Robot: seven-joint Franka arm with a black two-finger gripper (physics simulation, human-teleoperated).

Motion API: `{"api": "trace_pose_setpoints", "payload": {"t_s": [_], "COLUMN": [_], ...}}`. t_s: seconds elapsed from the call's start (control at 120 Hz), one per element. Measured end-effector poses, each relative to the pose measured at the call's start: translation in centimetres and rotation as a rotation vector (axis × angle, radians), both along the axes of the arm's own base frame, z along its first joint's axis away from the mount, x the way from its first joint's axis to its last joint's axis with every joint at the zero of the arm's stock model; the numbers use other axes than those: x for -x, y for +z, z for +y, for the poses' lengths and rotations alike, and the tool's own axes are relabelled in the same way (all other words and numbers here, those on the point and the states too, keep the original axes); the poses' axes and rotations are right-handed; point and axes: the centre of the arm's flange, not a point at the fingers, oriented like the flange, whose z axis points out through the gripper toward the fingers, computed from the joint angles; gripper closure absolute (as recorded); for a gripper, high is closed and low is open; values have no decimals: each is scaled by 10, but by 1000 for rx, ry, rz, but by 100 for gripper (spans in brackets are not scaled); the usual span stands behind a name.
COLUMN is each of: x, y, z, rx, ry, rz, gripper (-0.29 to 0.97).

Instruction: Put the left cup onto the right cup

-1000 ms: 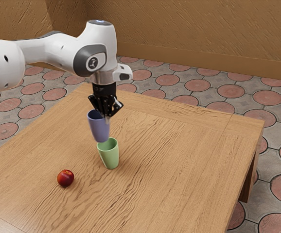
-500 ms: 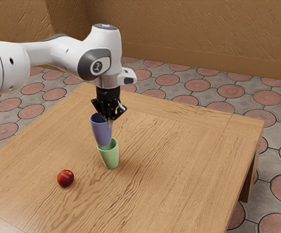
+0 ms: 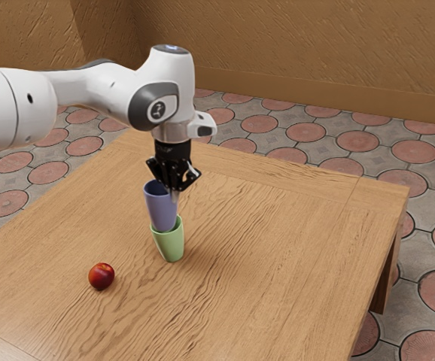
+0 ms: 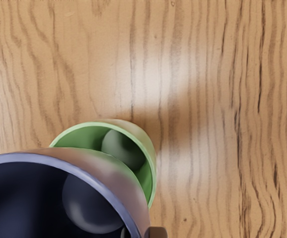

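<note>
Two cups meet left of centre in the exterior view: the purple cup (image 3: 159, 204) hangs slightly tilted, its base at, and seemingly just inside, the mouth of the green cup (image 3: 170, 242), which stands upright on the wooden table (image 3: 293, 248). That side view also shows the white arm (image 3: 89, 83) coming in from the upper left, and the black gripper (image 3: 173, 186) pointing down with its fingers pinched on the purple cup's rim on the exterior view's right, one inside the wall and one outside. A red apple (image 3: 101, 275) lies well apart, toward the lower left of the frame, and a tiled floor (image 3: 338, 143) runs behind the table. From the wrist, looking straight down, the interiors show: the purple cup (image 4: 108, 173) covers part of the green cup (image 4: 151, 163), whose rounded inner floor shows beyond the purple rim, and the purple cup's own dark floor is bare. Wood grain of the table (image 4: 223, 89) surrounds both.
</note>
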Motion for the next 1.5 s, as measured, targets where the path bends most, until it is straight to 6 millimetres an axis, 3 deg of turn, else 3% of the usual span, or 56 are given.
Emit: {"api": "trace_pose_setpoints", "payload": {"t_s": [0.417,0.842,1.108,1.5], "x": [-7,-5,-1,29], "y": [-11,-6,30,99], "z": [1,2,-6,-19], "rx": [-8,1,7,21], "ry": [9,20,14,-25], "rz": [9,16,-10,-65], "gripper": [77,18,5,1]}}
